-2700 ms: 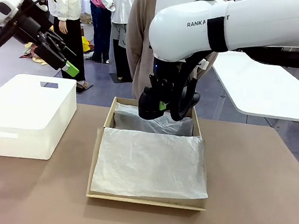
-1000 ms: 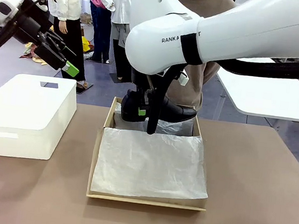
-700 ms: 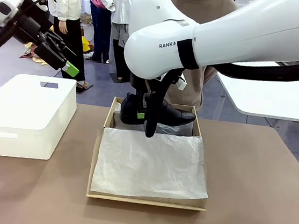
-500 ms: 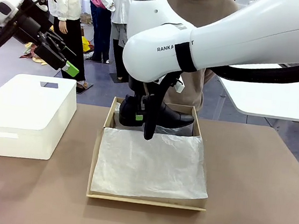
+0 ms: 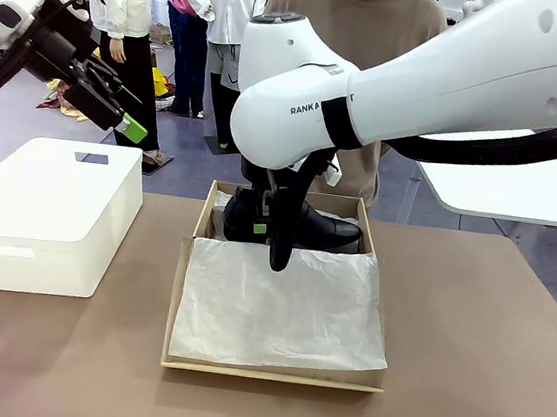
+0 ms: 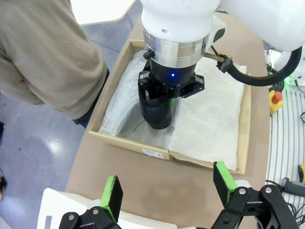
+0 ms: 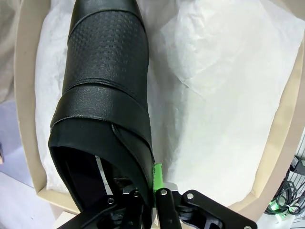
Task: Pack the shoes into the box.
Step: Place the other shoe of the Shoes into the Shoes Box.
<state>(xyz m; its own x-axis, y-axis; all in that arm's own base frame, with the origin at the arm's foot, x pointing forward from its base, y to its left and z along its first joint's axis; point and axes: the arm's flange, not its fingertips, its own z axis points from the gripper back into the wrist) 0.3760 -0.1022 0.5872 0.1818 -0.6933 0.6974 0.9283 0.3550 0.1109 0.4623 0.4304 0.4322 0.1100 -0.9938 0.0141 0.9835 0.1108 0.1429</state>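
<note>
Front: my right gripper (image 5: pixel 268 232) clamps one shoe (image 5: pixel 326 229) low inside the box (image 5: pixel 179 298), by the desk's far edge; I'd lower it gently. Left wrist: left gripper (image 6: pixel 167 188) gapes, holding nothing. Right wrist: the heel rim is pinched; I'd seat the sole flat on the tissue (image 7: pixel 219 105), then release.

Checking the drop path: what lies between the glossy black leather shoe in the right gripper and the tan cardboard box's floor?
Only white tissue paper lining the box under the shoe, seen in the right wrist view.
</note>
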